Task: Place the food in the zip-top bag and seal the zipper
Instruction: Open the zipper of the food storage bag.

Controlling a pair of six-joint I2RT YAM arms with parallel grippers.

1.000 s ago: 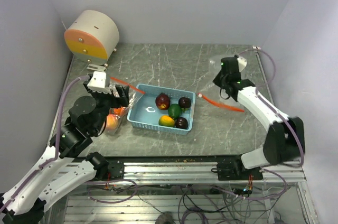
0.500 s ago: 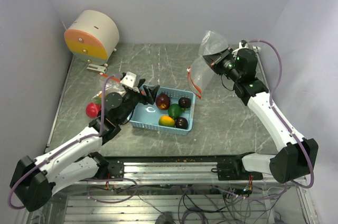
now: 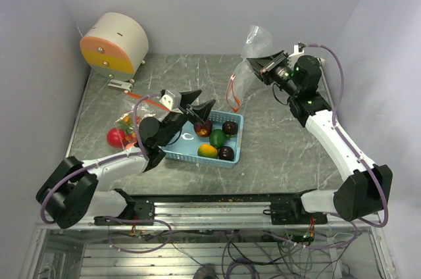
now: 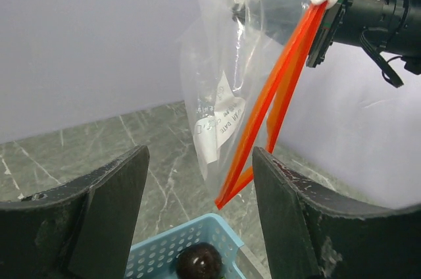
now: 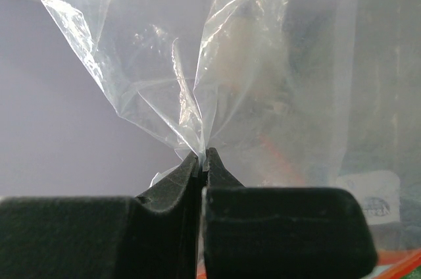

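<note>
My right gripper (image 3: 252,64) is shut on a pinched fold of the clear zip-top bag (image 3: 254,41) and holds it in the air at the back right. Its orange zipper (image 3: 231,97) hangs down open. In the right wrist view the jaws (image 5: 202,158) clamp the plastic (image 5: 197,81). My left gripper (image 3: 203,99) is wide open and empty, above the light blue basket (image 3: 172,151). The basket holds a dark red apple (image 3: 202,127), green (image 3: 217,138), yellow-orange (image 3: 208,151) and dark purple (image 3: 230,127) pieces. The left wrist view shows the bag (image 4: 220,95), zipper (image 4: 279,104) and a dark piece (image 4: 198,262) between its fingers (image 4: 112,206).
A red apple (image 3: 116,137) and small orange and green pieces (image 3: 127,121) lie on the table left of the basket. A round cream and orange box (image 3: 115,43) stands at the back left. Walls close in the table on three sides.
My left gripper has swung right over the basket with its jaws wide apart. My right gripper has lifted the bag much higher and leftward.
</note>
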